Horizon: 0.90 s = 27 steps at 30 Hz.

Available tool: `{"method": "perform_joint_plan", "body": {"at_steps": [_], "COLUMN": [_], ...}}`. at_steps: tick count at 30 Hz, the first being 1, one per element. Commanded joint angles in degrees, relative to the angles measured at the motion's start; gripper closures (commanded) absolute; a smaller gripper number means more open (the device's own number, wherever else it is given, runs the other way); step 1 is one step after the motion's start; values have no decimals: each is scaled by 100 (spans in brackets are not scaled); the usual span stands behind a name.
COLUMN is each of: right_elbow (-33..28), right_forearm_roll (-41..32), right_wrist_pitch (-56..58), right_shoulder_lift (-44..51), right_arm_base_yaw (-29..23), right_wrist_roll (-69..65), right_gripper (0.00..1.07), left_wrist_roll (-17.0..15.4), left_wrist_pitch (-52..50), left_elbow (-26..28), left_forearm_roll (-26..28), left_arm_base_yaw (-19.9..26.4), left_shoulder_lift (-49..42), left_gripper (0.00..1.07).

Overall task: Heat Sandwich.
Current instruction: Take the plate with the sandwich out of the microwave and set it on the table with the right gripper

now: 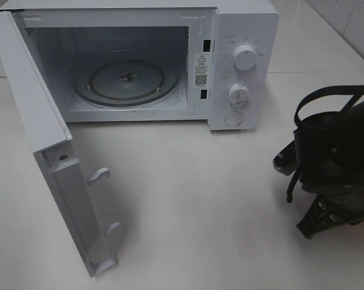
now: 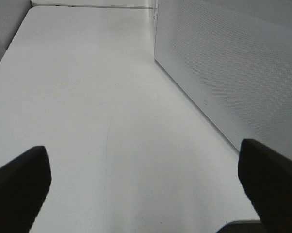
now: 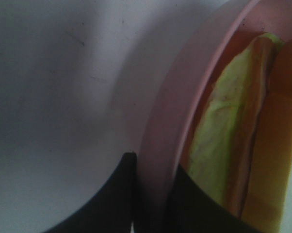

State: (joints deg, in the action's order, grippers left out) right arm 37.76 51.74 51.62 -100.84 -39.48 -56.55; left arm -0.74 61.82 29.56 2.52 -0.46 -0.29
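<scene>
The sandwich [image 3: 233, 136] shows pale yellow-green filling and reddish-brown layers, and it lies on a round pink plate [image 3: 185, 97]. My right gripper [image 3: 153, 196] is shut on the plate's rim, one dark finger [image 3: 112, 194] outside it and the other inside. In the exterior high view the right arm [image 1: 336, 163] sits at the right edge and hides both plate and sandwich. The white microwave [image 1: 242, 60] stands at the back with its door [image 1: 43, 151] swung wide open and its glass turntable [image 1: 127, 81] bare. My left gripper [image 2: 143, 189] hangs open over bare table.
The open door juts toward the table's front on the left, with two latch hooks [image 1: 100, 175] on its inner face. A white perforated microwave panel [image 2: 233, 58] stands close beside the left gripper. Two dials [image 1: 245, 57] sit on the microwave's right front.
</scene>
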Motion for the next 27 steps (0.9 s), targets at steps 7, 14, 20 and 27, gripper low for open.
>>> {"method": "perform_joint_plan", "body": {"at_steps": [7, 14, 20, 27], "right_elbow": [149, 143, 143, 143], "right_forearm_roll": [590, 739, 751, 665], "right_wrist_pitch": [63, -315, -309, -424], "right_shoulder_lift": [-705, -991, -1238, -1192], "right_arm_base_yaw": [17, 17, 17, 17], "right_wrist_roll": [-722, -1163, -1226, -1243], "right_gripper": [99, 96, 95, 89], "left_wrist_roll": [0, 0, 0, 0], "left_wrist_pitch": [-52, -52, -52, -52], "left_elbow": [0, 0, 0, 0], "left_forearm_roll": [-11, -11, -11, -11], "left_arm_base_yaw": [17, 17, 17, 17], "left_shoulder_lift": [-40, -40, -40, -40], "left_gripper": [7, 7, 7, 7]}}
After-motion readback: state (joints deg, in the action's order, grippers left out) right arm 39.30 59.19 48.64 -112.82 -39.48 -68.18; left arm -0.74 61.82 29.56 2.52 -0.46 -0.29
